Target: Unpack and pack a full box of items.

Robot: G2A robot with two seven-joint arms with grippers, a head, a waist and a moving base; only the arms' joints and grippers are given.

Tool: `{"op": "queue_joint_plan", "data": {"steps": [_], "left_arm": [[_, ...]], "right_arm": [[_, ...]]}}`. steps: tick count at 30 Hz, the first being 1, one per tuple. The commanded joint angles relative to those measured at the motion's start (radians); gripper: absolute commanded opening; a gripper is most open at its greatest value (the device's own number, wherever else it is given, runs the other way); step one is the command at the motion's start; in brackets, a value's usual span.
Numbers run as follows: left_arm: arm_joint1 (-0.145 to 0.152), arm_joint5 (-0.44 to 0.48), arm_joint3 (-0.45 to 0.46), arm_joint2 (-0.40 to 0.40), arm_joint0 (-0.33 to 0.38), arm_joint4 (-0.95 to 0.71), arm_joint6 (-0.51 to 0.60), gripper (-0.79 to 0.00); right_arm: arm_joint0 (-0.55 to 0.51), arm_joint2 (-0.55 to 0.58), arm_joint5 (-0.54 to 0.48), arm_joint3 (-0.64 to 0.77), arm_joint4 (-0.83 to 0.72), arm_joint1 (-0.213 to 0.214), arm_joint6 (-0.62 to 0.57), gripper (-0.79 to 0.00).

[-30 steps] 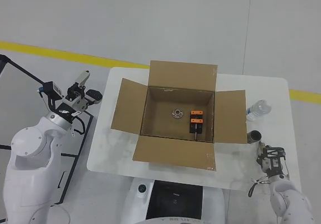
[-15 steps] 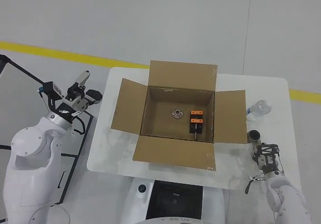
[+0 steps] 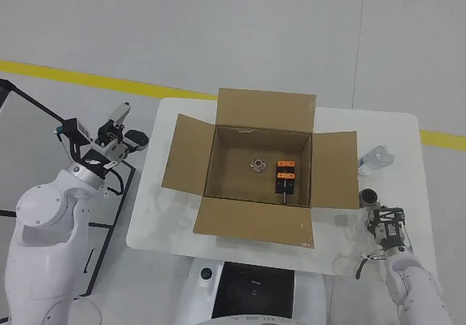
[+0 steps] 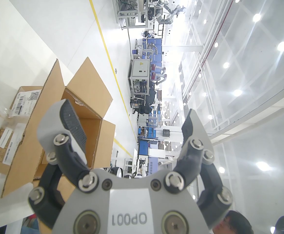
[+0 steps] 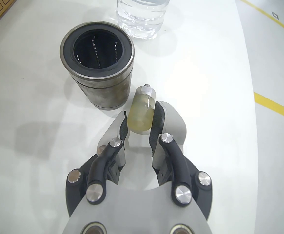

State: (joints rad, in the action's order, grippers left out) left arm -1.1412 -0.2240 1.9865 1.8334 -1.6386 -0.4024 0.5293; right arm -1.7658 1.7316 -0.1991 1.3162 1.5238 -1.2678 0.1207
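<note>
An open cardboard box (image 3: 259, 166) stands mid-table with a small metal ring part (image 3: 257, 166) and an orange-and-black item (image 3: 285, 175) inside. My right gripper (image 5: 140, 120) is low over the table near its front right corner (image 3: 385, 221), opening around a small yellowish translucent cylinder (image 5: 142, 113) with a metal tip. Right beside it stands a dark metal bushing (image 5: 97, 63), also seen in the top view (image 3: 368, 197). My left gripper (image 4: 129, 118) is held up off the table's left side (image 3: 123, 122), open and holding nothing, with the box (image 4: 46, 132) in its view.
A clear water bottle (image 5: 144, 5) stands just beyond the bushing, near the box's right flap (image 3: 376, 158). The white table (image 3: 395, 138) has bare surface right of the box. A yellow floor line (image 3: 70, 77) runs behind the table.
The right gripper has shifted slightly toward the box and the bushing. The left arm has not moved.
</note>
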Motion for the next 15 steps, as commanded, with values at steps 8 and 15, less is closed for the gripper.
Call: {"op": "queue_joint_plan", "data": {"steps": [8, 15], "left_arm": [[0.0, 0.0, 0.0, 0.0, 0.0, 0.0, 0.0, 0.0], [0.0, 0.0, 0.0, 0.0, 0.0, 0.0, 0.0, 0.0]], "right_arm": [[0.001, 0.002, 0.006, -0.002, -0.011, 0.003, -0.004, -0.44], [-0.09, 0.06, -0.065, 0.142, -0.051, 0.013, 0.02, -0.434]]}}
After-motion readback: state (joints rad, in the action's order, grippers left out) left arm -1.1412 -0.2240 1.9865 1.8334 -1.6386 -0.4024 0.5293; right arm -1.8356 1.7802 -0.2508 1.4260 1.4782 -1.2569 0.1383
